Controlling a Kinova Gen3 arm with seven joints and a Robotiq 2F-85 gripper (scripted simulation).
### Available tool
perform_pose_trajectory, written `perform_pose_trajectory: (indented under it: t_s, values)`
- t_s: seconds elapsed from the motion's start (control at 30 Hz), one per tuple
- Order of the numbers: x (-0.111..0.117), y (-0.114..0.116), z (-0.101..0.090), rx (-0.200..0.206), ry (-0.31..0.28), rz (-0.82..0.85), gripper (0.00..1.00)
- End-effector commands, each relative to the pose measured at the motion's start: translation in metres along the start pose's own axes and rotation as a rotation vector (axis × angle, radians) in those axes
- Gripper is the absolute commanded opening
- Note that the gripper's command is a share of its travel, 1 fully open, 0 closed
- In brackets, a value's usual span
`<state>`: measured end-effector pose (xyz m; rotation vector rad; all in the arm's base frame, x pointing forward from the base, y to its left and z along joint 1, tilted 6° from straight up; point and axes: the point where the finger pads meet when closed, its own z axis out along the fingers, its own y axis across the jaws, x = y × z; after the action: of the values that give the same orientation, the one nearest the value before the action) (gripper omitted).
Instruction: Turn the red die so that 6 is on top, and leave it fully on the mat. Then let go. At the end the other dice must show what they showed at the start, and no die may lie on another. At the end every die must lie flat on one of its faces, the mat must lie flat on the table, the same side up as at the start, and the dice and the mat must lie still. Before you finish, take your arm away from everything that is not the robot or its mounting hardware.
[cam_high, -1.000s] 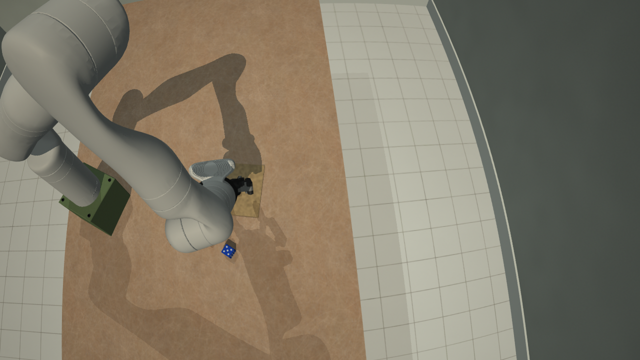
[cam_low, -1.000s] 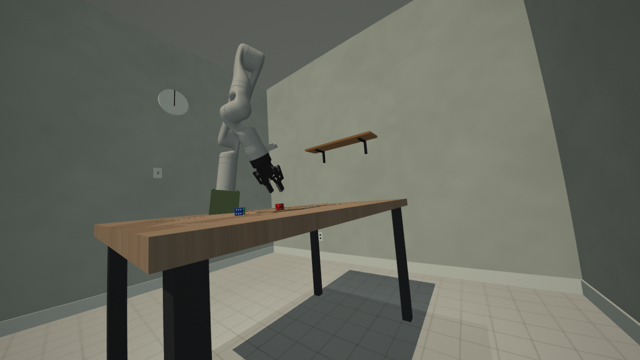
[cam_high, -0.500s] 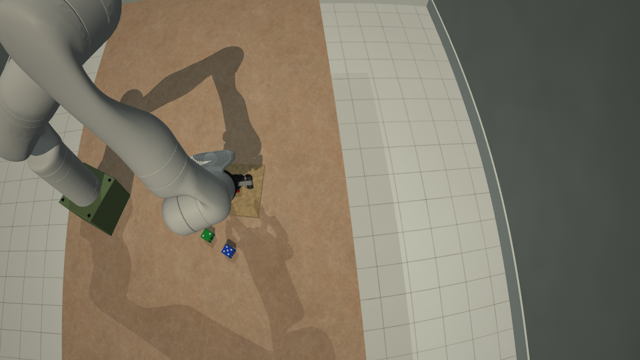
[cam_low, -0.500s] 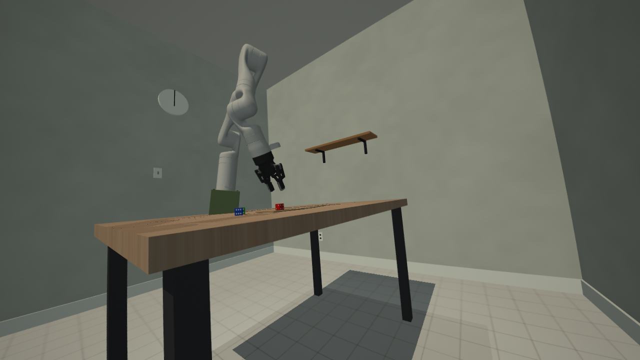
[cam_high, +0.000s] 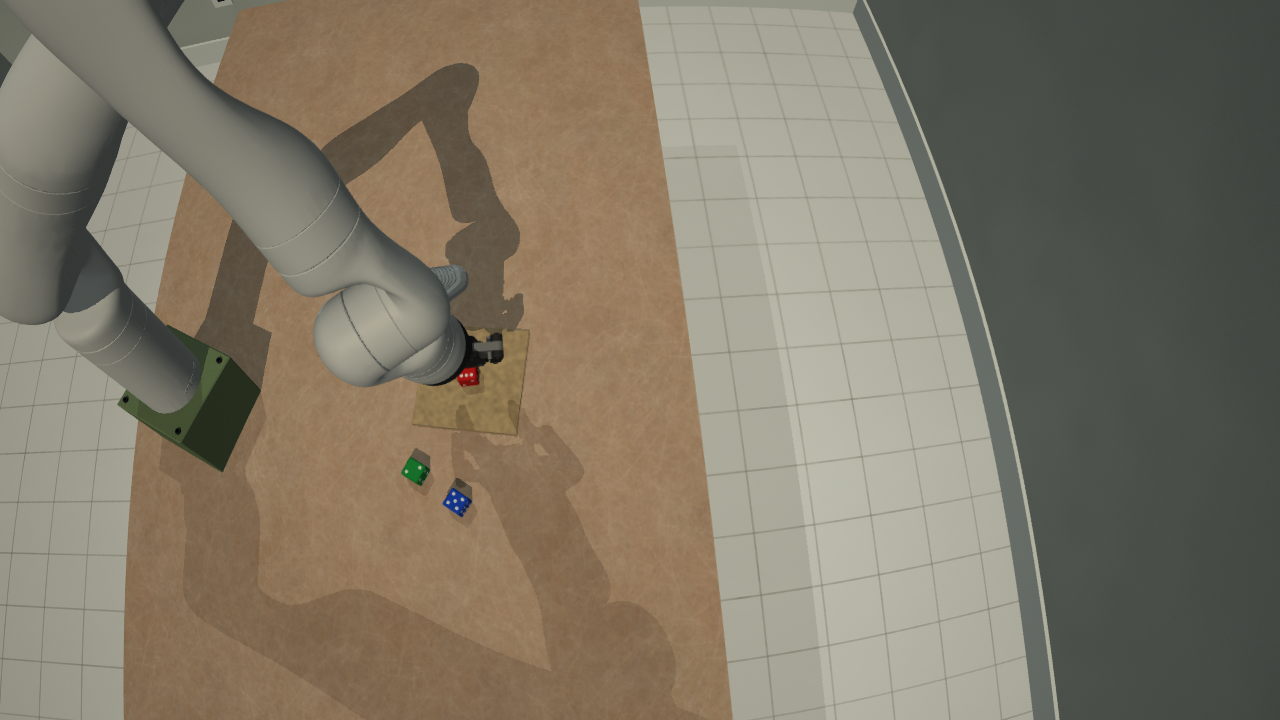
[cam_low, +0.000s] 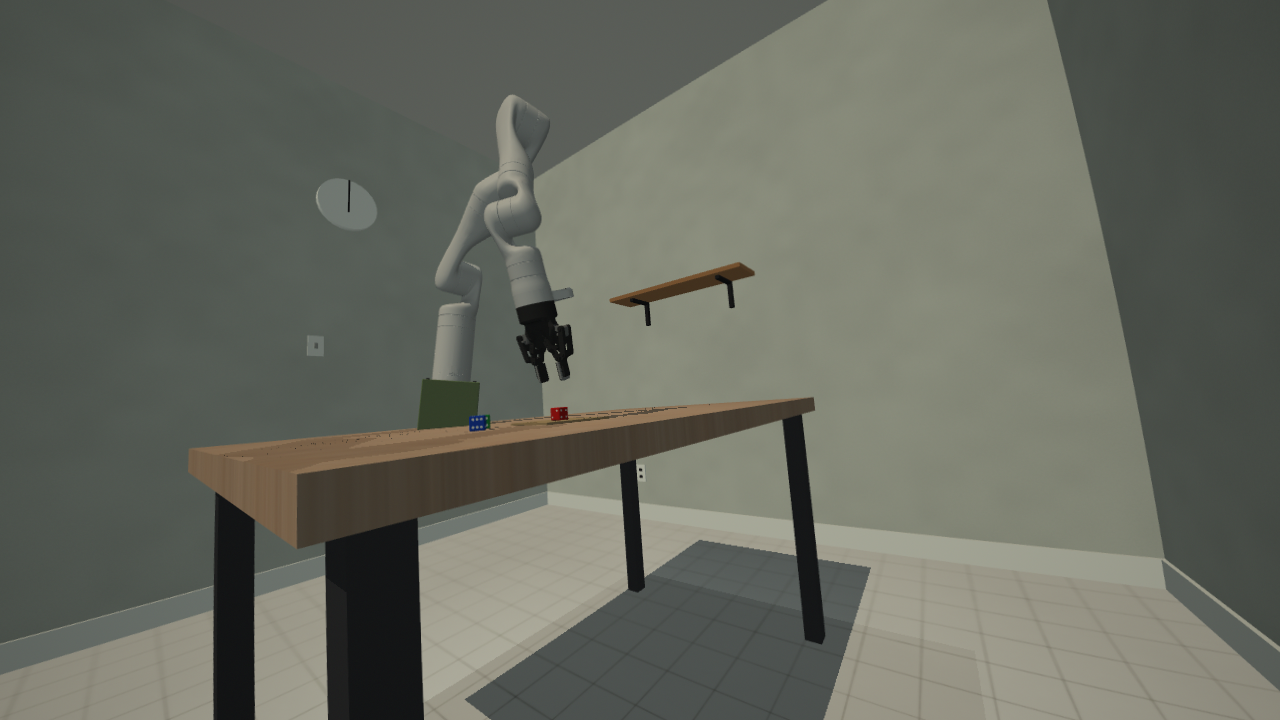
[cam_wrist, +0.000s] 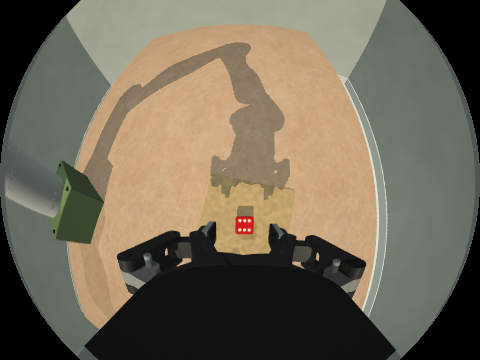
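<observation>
The red die (cam_high: 467, 377) (cam_low: 558, 412) (cam_wrist: 244, 226) lies flat on the tan mat (cam_high: 487, 411) (cam_wrist: 283, 206), near the mat's middle. In the wrist view its upward face shows several white pips in two rows. My gripper (cam_high: 484, 357) (cam_low: 553, 376) (cam_wrist: 242, 231) is open and empty. It hangs well above the die, pointing down, and touches nothing. In the overhead view the arm hides part of the gripper. The mat lies flat on the table.
A green die (cam_high: 414, 470) and a blue die (cam_high: 457, 501) (cam_low: 478, 422) lie on the bare table in front of the mat, apart from each other. The green robot base (cam_high: 201, 402) (cam_low: 447, 404) (cam_wrist: 76, 210) stands at the table's left edge.
</observation>
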<state>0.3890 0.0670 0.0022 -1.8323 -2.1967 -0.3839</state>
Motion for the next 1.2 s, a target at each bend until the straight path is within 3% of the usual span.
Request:
perform_pose_trajectory:
  t_s: [0.0, 0.47, 0.97, 1.17]
  values:
    - [0.0066, 0.0027, -0.0023, -0.005, -0.010, -0.017, 0.61]
    - [0.0064, 0.0010, -0.0003, 0.004, -0.046, -0.015, 0.61]
    - [0.0082, 0.0003, 0.0006, 0.005, -0.225, -0.014, 0.61]
    - [0.0095, 0.0017, -0.0008, -0.002, -0.256, -0.015, 0.61]
